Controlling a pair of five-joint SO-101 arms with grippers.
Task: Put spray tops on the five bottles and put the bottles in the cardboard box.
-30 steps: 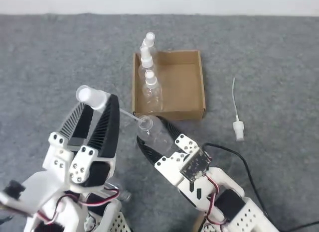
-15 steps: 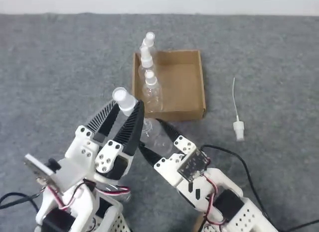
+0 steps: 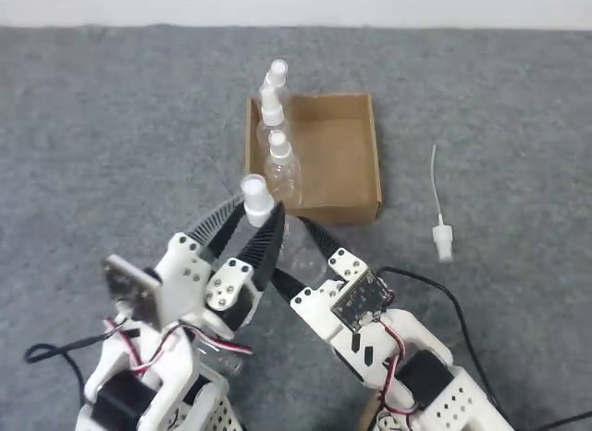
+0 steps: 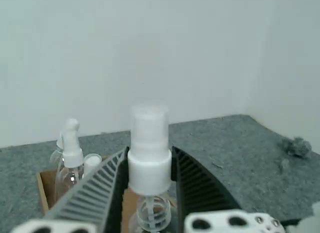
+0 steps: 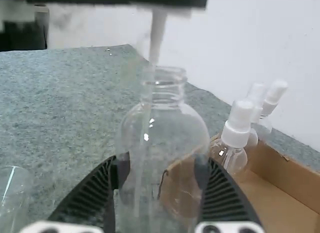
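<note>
Right wrist view: the right gripper (image 5: 160, 168) is pinching the clear bottle (image 5: 160, 128) just beside the cardboard box (image 3: 376, 163), while the left gripper (image 4: 148, 155) is clamping a spray top (image 4: 149, 128) above its neck. The bottle is probably light, slick and squashable, so gripping mid-body seems safest.

Your arms are white plastic with black ribbed fingers (image 3: 218, 226). Your left hand (image 3: 257, 215) has small screws (image 3: 220, 285) at its base and red wires (image 3: 139, 350) behind; your right hand (image 3: 289, 251) carries a dark circuit board (image 3: 357, 302) and a black cable (image 3: 449, 301).
</note>
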